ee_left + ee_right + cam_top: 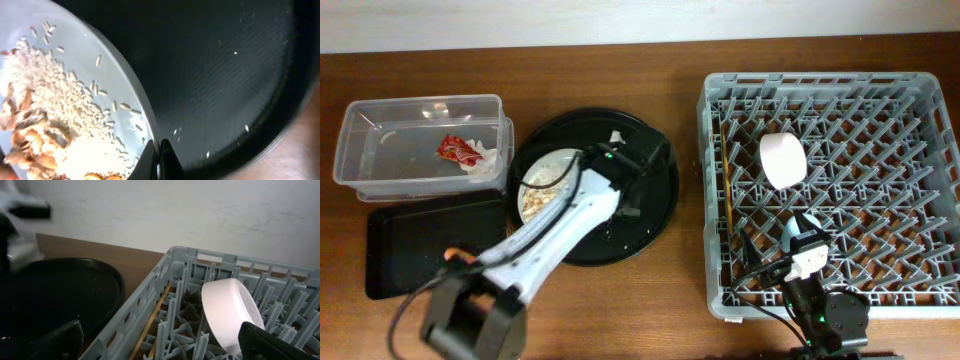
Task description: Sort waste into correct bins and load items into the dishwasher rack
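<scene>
The round white plate [110,75], bearing loose white rice with beige food scraps [65,110], is pinched at its rim by the narrowed left gripper [159,159], with the large round black tray [225,75] beyond. The right gripper [160,325] is spread wide. Just ahead of it, the small white bowl [230,310] is seen on edge in the grey plastic dishwasher rack [145,300].

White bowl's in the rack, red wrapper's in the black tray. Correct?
No. The overhead view shows the red wrapper in the clear tub, not in the black tray. The white bowl is in the rack, as said.
</scene>
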You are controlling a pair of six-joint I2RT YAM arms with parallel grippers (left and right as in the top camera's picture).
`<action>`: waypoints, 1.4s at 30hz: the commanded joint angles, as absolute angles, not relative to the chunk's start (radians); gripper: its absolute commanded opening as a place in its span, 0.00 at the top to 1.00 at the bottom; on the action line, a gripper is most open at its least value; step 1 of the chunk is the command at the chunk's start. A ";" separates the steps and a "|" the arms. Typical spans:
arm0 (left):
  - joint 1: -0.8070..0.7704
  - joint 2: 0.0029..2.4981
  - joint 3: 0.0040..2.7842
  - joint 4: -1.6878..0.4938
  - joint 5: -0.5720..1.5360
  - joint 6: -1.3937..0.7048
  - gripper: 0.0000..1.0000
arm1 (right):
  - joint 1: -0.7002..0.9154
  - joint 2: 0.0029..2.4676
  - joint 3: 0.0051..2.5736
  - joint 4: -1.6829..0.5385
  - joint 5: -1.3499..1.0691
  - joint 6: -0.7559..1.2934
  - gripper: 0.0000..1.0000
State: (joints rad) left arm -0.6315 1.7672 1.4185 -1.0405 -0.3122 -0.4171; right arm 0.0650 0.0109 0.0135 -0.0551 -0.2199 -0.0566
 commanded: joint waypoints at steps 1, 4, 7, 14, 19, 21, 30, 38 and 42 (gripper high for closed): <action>-0.584 1.631 1.445 -1.137 -0.364 -0.511 1.00 | 0.058 0.006 0.006 -0.055 -0.228 -0.055 0.02; -0.480 1.586 1.445 -1.253 -0.351 -0.580 1.00 | 0.058 0.006 0.006 -0.055 -0.228 -0.055 0.02; -0.369 1.581 1.444 -1.303 -0.279 -0.579 1.00 | 0.058 0.006 0.006 -0.055 -0.229 -0.055 0.02; 0.021 1.581 1.441 -1.220 0.162 -0.305 1.00 | 0.058 0.006 0.006 -0.055 -0.229 -0.055 0.02; 0.190 1.559 1.419 -1.185 0.389 -0.200 1.00 | 0.058 0.006 0.006 -0.055 -0.228 -0.055 0.02; 0.233 1.533 1.394 -1.171 0.451 -0.161 0.99 | 0.058 0.006 0.006 -0.055 -0.229 -0.055 0.02; 0.578 1.328 1.174 -1.099 0.845 -0.005 1.00 | 0.058 0.006 0.006 -0.055 -0.229 -0.055 0.02; 0.828 1.163 1.005 -1.031 1.201 0.131 0.99 | 0.058 0.006 0.006 -0.055 -0.229 -0.055 0.02; 0.876 1.163 0.973 -1.031 1.343 0.221 0.99 | 0.058 0.006 0.006 -0.055 -0.228 -0.055 0.02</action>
